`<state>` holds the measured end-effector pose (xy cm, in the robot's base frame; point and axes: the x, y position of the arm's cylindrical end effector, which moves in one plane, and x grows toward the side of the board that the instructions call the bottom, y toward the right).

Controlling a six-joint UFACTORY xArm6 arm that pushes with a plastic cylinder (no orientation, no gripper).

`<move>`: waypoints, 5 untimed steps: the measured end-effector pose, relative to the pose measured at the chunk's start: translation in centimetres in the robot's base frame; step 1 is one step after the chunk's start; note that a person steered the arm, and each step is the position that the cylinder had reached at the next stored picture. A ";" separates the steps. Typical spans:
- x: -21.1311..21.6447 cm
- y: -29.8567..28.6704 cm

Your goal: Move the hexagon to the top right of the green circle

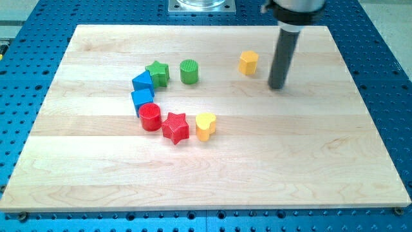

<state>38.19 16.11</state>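
Observation:
The yellow hexagon [248,62] stands on the wooden board in the upper middle of the view. The green circle [189,71] stands to its left, a little lower. My tip [277,86] rests on the board just to the right of the hexagon and slightly below it, a small gap apart from it. The dark rod rises from the tip toward the view's top.
A green star [158,73] sits left of the green circle. Two blue blocks [142,82] [142,99], a red circle [150,117], a red star [175,127] and a yellow heart [205,125] curve below. The board's edge [206,207] borders a blue perforated table.

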 end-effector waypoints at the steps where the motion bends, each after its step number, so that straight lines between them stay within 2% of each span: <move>1: -3.6 0.6; 2: -4.9 -4.0; 3: -5.9 -4.3; 4: -5.9 -7.0; 5: -6.7 -6.2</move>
